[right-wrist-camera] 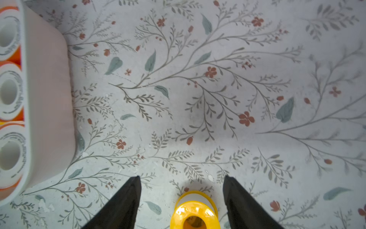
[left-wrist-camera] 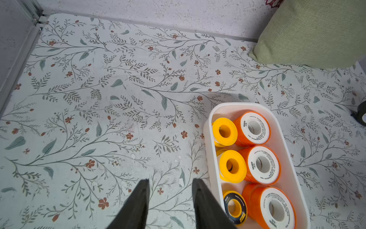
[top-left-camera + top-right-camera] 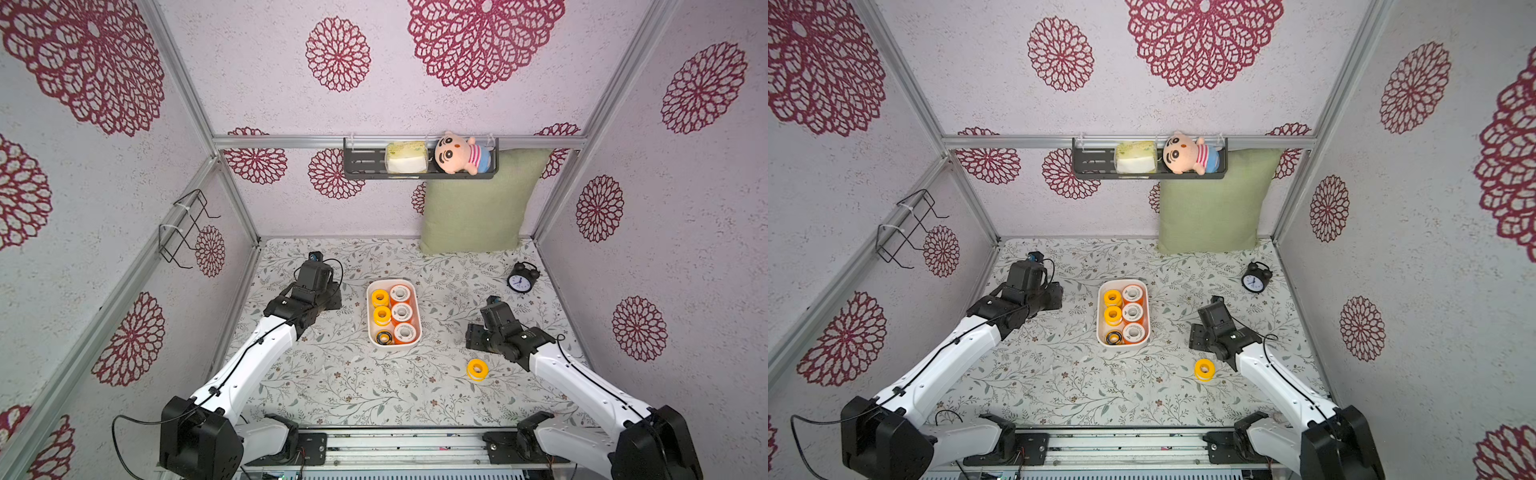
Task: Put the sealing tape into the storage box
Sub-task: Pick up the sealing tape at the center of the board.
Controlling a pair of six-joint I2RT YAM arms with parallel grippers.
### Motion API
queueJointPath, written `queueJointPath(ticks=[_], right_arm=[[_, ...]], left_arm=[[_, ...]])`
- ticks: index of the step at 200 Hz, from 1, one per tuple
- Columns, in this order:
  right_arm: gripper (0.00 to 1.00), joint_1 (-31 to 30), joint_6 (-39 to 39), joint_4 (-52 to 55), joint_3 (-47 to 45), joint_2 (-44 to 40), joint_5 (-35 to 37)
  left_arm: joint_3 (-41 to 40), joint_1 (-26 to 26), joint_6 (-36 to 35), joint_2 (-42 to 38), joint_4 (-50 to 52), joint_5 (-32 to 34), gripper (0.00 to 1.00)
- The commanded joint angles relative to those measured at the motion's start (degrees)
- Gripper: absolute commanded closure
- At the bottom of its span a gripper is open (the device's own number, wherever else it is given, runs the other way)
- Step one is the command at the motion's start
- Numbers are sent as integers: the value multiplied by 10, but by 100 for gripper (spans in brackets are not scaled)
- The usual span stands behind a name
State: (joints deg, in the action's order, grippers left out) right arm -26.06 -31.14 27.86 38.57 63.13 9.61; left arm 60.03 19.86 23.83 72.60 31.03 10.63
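Sealing tape (image 3: 477, 369) on floral tabletop (image 3: 332, 386)

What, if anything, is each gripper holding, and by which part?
Nothing. The left gripper and the right gripper both stand open; the yellow roll stands loose on the table, clear of the right fingers.

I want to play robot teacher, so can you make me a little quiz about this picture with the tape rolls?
1. True or false: every roll is inside the storage box.
2. How many orange rolls show in the box from above?
3. Which gripper is nearer the loose yellow roll? A: left. B: right.
Key: 1 false; 2 three; 3 B, the right gripper.
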Motion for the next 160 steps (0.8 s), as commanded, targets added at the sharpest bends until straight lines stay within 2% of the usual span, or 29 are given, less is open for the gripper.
queueJointPath(ticks=[1, 66, 111, 160], right_arm=[[26, -7, -39, 42, -7, -10, 33], [22, -53, -47, 28, -24, -6, 0], [17, -99, -94, 47, -46, 4, 35], [15, -121, -103, 38, -50, 32, 48]], left_arm=[[8, -5, -5, 8, 1, 15, 58], [10, -15, -1, 14, -19, -30, 59], [15, -19, -1, 13, -19, -40, 58], [16, -27, -2, 12, -18, -44, 58]])
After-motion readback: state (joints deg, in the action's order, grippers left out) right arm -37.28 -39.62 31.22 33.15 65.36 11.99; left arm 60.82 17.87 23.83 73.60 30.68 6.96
